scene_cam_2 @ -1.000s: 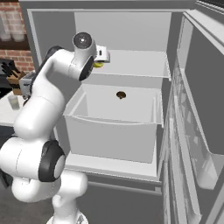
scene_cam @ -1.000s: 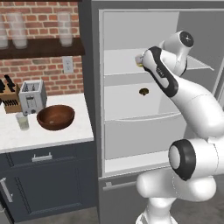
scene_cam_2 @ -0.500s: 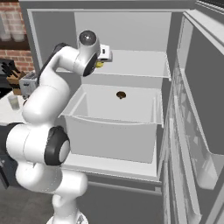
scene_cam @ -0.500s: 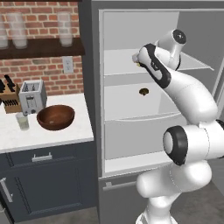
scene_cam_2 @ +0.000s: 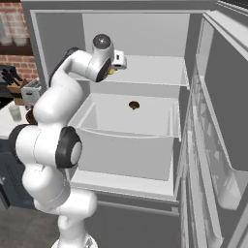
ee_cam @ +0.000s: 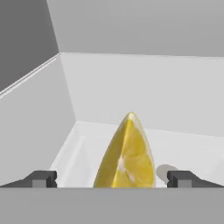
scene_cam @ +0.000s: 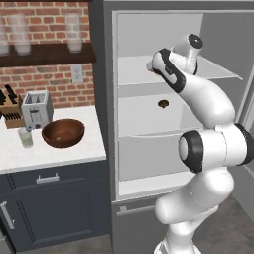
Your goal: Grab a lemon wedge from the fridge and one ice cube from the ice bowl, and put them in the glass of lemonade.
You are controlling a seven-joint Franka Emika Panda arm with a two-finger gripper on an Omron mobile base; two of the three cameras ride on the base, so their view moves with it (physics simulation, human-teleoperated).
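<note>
Gripper: the white arm's two-finger gripper (ee_cam: 112,179) sits at the bottom of the hand view with its small dark fingertips (ee_cam: 41,179) spread wide, one on either side of the wedge and touching nothing.
Lemon wedge: the bright yellow wedge-shaped lemon piece (ee_cam: 127,155) stands point up in the lower centre of the hand view, between the open fingers, on the white upper shelf. In the right base view it shows as a yellow speck (scene_cam_2: 112,71) at the hand, upper left of centre.
Handling: likely light, soft and wet-skinned, so it could squash or slip. A gentle pinch across its two flat cut faces, low on the body, looks safest.
Fridge: the tall dark grey appliance with a white shelved interior (scene_cam: 134,74) has its door open and fills the centre of the left base view.
Brown lump: a small dark piece (scene_cam: 162,103) lies on the shelf below, mid-frame.
Ice bowl: the wide reddish-brown wooden bowl (scene_cam: 63,132) rests on the white counter, left of centre.
Lemonade glass: the short clear glass (scene_cam: 25,137) stands just left of the bowl.
</note>
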